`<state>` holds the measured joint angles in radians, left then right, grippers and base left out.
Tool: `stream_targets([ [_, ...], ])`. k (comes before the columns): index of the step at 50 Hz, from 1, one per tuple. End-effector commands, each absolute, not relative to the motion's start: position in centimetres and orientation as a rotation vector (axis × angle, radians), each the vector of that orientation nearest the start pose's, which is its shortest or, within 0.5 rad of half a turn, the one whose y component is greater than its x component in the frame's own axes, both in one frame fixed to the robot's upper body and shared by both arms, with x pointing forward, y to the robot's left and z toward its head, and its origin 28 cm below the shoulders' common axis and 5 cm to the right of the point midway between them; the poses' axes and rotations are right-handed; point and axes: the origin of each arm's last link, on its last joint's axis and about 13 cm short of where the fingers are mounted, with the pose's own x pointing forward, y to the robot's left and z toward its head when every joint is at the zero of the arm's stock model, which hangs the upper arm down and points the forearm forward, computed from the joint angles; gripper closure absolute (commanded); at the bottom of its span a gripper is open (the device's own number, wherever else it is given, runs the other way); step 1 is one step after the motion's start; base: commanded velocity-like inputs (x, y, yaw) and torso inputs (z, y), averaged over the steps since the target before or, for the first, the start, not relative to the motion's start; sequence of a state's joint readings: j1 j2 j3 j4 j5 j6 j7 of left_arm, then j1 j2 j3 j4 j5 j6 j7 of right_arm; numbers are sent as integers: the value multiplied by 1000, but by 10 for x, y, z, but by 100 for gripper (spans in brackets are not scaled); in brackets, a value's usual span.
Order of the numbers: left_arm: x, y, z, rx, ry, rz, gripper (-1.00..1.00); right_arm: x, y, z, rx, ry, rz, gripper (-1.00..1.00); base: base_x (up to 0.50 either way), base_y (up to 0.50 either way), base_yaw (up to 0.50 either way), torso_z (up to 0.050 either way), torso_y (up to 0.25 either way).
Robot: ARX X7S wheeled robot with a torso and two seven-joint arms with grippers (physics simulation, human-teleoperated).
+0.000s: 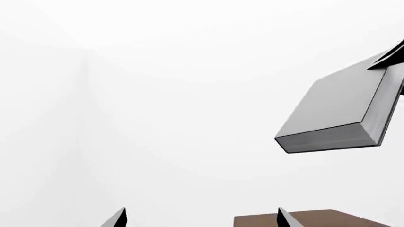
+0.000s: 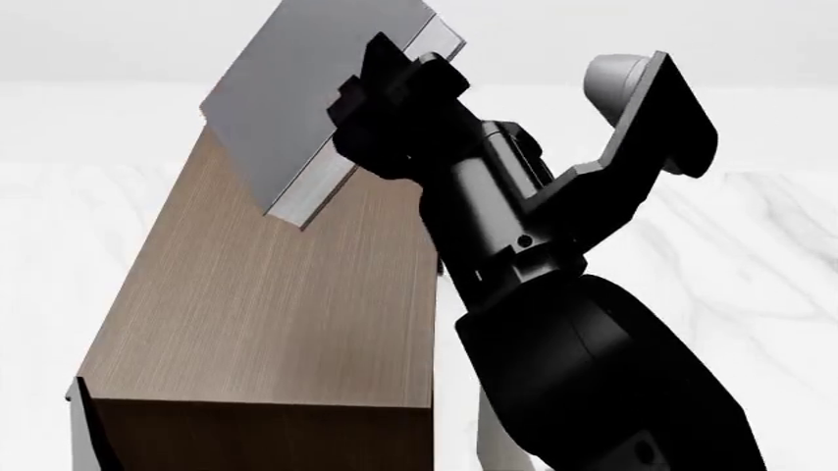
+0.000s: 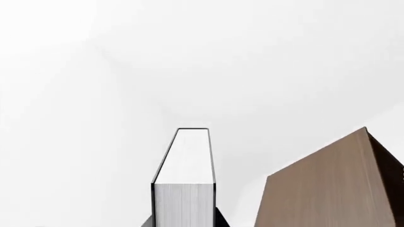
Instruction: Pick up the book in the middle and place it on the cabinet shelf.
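Observation:
The grey hardcover book [image 2: 308,98] hangs tilted in the air above the far end of the cabinet shelf [image 2: 262,324], a long brown wood-grain box with a lighter top. My right gripper [image 2: 387,103] is shut on the book's near edge. In the right wrist view the book's white page block [image 3: 183,189] stands between the fingers of my right gripper [image 3: 183,222], with the cabinet [image 3: 328,189] beside it. My left gripper [image 1: 202,218] is open and empty. Its view shows the book [image 1: 341,109] held aloft and a corner of the cabinet [image 1: 315,220].
The floor [image 2: 747,245] is white marble and the walls are plain white. My black right arm [image 2: 563,324] fills the right half of the head view beside the cabinet. One of the two pale books is partly in view between the cabinet and my right arm.

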<state>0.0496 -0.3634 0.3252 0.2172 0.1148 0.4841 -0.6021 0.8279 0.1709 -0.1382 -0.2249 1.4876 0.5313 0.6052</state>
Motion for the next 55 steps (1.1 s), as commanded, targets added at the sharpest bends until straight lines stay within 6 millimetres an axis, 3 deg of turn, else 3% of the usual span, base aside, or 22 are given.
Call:
stream_targets([
  [1, 188, 209, 72, 142, -677, 115, -100, 282, -53, 272, 993, -42, 553, 100, 0, 0, 0, 0, 0],
  [19, 188, 209, 71, 141, -674, 111, -100, 290, -37, 271, 1167, 92, 598, 100, 0, 0, 0, 1, 1],
  [24, 188, 209, 70, 142, -673, 111, -100, 296, -37, 264, 1166, 153, 509, 100, 0, 0, 0, 0, 2],
  [34, 188, 209, 70, 140, -670, 111, -100, 291, -42, 264, 1094, 105, 363, 100, 0, 0, 0, 0, 1],
  [55, 188, 209, 70, 141, -671, 117, -100, 282, -29, 256, 1037, 167, 439, 100, 0, 0, 0, 0, 1],
])
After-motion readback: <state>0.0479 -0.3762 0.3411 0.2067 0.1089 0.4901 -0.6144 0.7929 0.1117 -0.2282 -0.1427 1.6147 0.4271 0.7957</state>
